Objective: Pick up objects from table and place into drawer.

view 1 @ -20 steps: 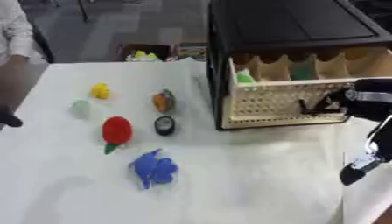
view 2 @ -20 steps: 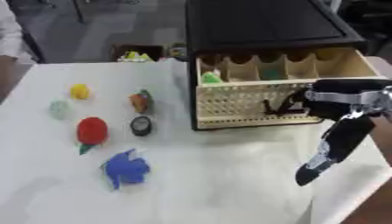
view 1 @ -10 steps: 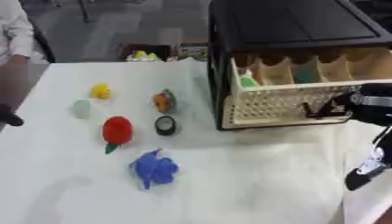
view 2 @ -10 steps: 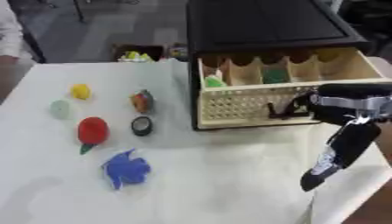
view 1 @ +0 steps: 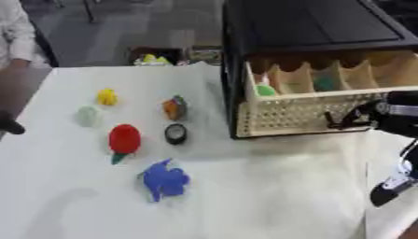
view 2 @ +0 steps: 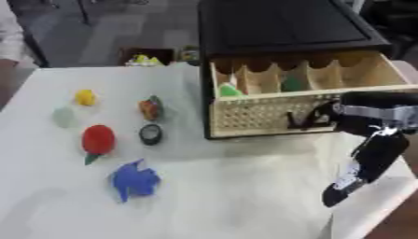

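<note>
Toys are lying at the left of the white table point(view 2: 245, 196): nearest a blue toy point(view 2: 134, 179), then a red one point(view 2: 98, 139), a black ring point(view 2: 150, 133) and a yellow one point(view 2: 85, 97). Well apart, at the lower right, the right hand point(view 2: 352, 179) is hanging with straight fingers, holding nothing. Behind it the drawer point(view 2: 269, 114) is standing open with green things inside. The left hand point(view 1: 10, 125) is peeking in at the left edge; I cannot tell its fingers.

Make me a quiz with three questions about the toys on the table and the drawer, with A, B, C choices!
1. Where is the blue toy?
A. in the drawer
B. on the table, nearest the robot
C. on the black cabinet

2. How many loose things lie on the white table?
A. six
B. two
C. ten

3. The drawer is:
A. shut
B. pulled open
C. lying on the floor

Answers: B, it lies below the red toy; A, yellow, pale green, orange, black, red, blue; B, its compartments show.
</note>
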